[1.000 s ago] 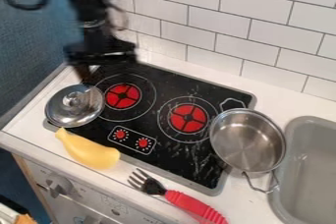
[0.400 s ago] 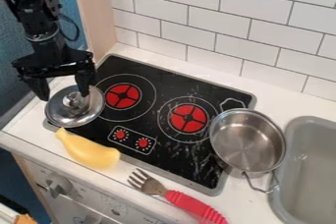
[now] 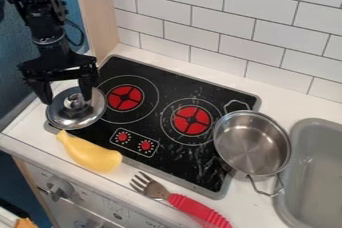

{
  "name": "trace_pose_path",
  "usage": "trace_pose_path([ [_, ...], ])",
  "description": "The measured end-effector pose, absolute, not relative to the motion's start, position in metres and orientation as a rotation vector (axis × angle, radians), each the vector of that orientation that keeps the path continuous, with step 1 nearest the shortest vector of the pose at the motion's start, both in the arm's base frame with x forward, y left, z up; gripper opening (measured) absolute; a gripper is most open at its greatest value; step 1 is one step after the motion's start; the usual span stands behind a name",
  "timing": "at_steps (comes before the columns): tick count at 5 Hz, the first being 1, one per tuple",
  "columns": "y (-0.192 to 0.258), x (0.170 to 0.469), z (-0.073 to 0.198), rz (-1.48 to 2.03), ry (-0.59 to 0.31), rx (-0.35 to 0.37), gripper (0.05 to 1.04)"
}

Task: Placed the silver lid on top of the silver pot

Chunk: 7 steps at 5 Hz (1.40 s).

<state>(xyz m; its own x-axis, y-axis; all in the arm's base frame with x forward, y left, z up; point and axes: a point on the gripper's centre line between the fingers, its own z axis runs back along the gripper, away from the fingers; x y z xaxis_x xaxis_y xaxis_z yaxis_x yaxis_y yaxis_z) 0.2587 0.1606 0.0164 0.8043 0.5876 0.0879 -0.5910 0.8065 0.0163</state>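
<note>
The black gripper (image 3: 67, 96) hangs at the upper left with its two fingers spread apart, open. Its right fingertip is close to the knob of the silver lid (image 3: 78, 117), and the left one is by the lid's upper left edge. The lid lies knob up at the stove's left edge, partly on the white counter. The silver pot (image 3: 248, 144), uncovered and with nothing in it, stands at the right edge of the stove, its handles at top and bottom.
A yellow toy (image 3: 91, 154) lies just below the lid. A fork with a red handle (image 3: 197, 211) rests at the counter's front edge. The black stove top (image 3: 157, 127) spans the middle, a grey sink (image 3: 308, 182) is at the right, and a tiled wall stands behind.
The gripper has moved left and down from above the stove's upper left corner to the lid; lately it shifted slightly right. The lid and pot have stayed in place.
</note>
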Motion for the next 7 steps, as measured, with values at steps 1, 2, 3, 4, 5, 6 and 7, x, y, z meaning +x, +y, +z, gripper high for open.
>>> trace_pose_path([
  [1, 0.158, 0.261, 0.006, 0.626, -0.059, 0.058, 0.948],
  [2, 0.158, 0.261, 0.003, 0.638, -0.053, 0.058, 0.663],
  [3, 0.156, 0.264, 0.001, 0.637, -0.056, 0.067, 0.364],
  [4, 0.156, 0.265, 0.001, 0.636, -0.06, 0.062, 0.28],
  [5, 0.156, 0.265, 0.001, 0.63, -0.061, 0.059, 0.28],
  [6, 0.156, 0.262, 0.003, 0.602, -0.053, 0.045, 0.28],
  [7, 0.156, 0.268, 0.02, 0.579, -0.111, 0.04, 0.28],
])
